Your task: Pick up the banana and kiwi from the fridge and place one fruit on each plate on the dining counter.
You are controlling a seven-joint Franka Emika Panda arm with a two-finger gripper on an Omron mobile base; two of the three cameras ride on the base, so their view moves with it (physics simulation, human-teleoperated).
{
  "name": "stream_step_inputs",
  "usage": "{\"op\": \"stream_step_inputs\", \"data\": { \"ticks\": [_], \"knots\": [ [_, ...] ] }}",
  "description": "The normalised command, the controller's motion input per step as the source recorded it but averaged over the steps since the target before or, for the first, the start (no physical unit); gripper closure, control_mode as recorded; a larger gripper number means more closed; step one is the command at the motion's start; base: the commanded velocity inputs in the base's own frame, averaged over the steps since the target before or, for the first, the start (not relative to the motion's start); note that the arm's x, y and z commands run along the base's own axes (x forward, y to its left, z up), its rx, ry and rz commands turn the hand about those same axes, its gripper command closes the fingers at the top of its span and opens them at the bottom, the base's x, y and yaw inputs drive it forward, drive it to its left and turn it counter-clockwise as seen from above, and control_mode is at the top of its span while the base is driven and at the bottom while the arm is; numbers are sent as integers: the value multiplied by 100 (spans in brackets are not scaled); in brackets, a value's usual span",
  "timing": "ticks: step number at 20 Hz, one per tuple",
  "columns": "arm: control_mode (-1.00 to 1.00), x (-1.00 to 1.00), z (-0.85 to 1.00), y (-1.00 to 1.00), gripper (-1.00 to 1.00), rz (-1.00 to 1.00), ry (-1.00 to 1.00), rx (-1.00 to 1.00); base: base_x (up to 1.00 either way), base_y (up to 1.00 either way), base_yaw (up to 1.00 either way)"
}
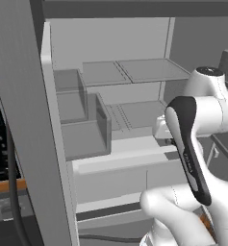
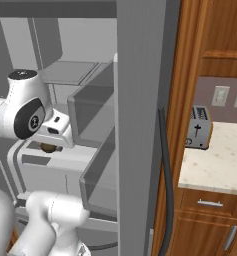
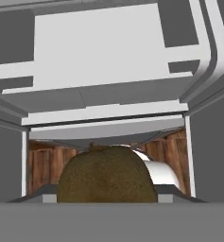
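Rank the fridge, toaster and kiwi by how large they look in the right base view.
1. The fridge, by far the largest; its grey wall runs the full height of the picture.
2. The toaster on the far counter.
3. The kiwi, a brown sliver under the arm, partly hidden, so its full size is unsure.

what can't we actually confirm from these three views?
- Gripper fingertips: hand view, blocked by the kiwi between the fingers; left base view, hidden behind the arm's own forearm. Whether the kiwi is clamped is not confirmable.
- Kiwi in the right base view: a brown sliver under the hand.
- Fridge lower drawers: left base view, covered by the arm.
- Toaster details: right base view, too small.
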Motion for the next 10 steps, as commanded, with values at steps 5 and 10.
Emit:
{"op": "stream_step_inputs", "data": {
  "ticks": [5, 10],
  "knots": [
    [-100, 0, -64, 0, 100, -1, 2, -1, 0, 0, 0],
    [-100, 0, -3, 0, 100, 0, 0, 0, 0, 0, 0]
  ]
}}
